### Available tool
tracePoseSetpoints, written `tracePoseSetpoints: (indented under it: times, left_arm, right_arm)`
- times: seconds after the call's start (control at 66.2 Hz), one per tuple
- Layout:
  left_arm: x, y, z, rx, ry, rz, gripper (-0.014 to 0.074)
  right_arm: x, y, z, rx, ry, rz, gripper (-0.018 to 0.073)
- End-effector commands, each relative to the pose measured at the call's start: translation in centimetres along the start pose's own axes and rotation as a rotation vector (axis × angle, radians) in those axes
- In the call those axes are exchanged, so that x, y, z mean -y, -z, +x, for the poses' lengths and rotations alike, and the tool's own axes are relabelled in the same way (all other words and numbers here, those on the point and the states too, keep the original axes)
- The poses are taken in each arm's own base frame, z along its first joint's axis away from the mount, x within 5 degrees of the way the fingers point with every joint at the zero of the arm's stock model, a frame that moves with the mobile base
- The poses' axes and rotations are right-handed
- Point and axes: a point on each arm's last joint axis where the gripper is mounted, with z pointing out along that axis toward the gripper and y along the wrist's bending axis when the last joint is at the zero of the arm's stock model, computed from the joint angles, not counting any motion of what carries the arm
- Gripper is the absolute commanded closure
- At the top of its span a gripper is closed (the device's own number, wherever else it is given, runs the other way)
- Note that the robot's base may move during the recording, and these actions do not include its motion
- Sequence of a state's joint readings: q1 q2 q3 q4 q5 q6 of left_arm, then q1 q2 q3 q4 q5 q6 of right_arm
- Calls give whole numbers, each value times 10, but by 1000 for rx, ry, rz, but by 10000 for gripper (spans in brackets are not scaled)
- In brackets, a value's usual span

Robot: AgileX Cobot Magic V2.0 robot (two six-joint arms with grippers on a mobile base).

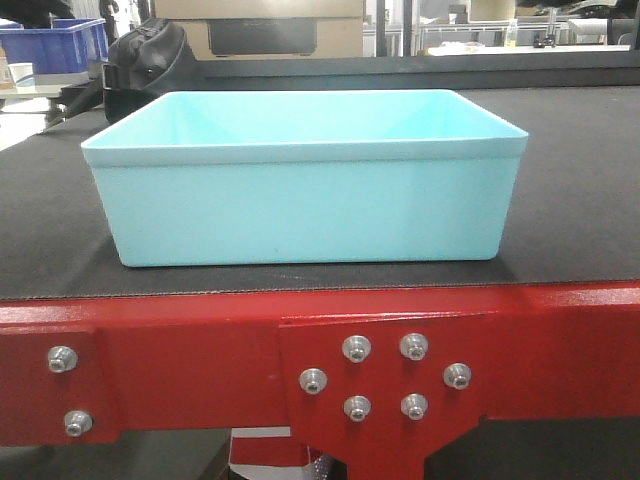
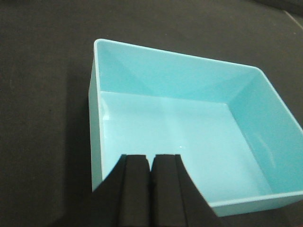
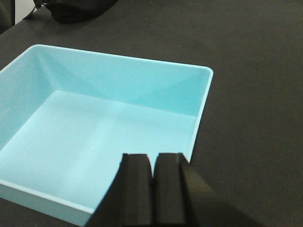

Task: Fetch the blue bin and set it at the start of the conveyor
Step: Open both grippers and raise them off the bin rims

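The pale cyan blue bin (image 1: 305, 195) stands upright and empty on the dark grey belt of the conveyor start (image 1: 570, 220), close to its red front frame (image 1: 180, 350). My left gripper (image 2: 151, 157) is shut with nothing between its fingers. It hangs over the bin's (image 2: 189, 137) near-left corner. My right gripper (image 3: 154, 155) is shut and empty too, over the bin's (image 3: 94, 132) near-right part. Both grippers show in part at the top edge of the front view.
Silver bolts (image 1: 357, 348) sit in the red frame below the belt. A black bag (image 1: 150, 60) lies on the belt behind the bin, also seen in the right wrist view (image 3: 75, 9). A dark blue ribbed crate (image 1: 50, 45) and a cardboard box (image 1: 260, 25) stand beyond.
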State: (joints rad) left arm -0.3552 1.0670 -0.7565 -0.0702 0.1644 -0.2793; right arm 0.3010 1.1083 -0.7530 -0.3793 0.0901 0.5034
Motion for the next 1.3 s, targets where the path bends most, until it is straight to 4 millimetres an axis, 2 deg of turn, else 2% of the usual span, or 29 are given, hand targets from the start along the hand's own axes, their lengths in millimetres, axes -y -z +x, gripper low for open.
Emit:
tracePoseSetpoints:
  times: [0.0,0.151,0.317,0.529,0.755,1.284]
  left_arm:
    - [2,26,2,86,-5,40,697]
    - [0,74,8,212,-10,85,697]
    - [1,126,3,394,-26,145,697]
    - [1,161,3,524,-27,191,697]
    - [1,174,5,567,-27,206,697]
    - [1,174,5,567,-27,206,697]
  right_arm:
    - [-1,19,-6,78,14,-21,720]
    - [0,54,-13,169,10,-22,720]
    - [2,87,-21,248,3,-15,720]
    - [2,115,-27,349,0,-29,720]
    - [2,135,-30,421,-2,-39,720]
    - [1,139,-32,451,-1,-51,720]
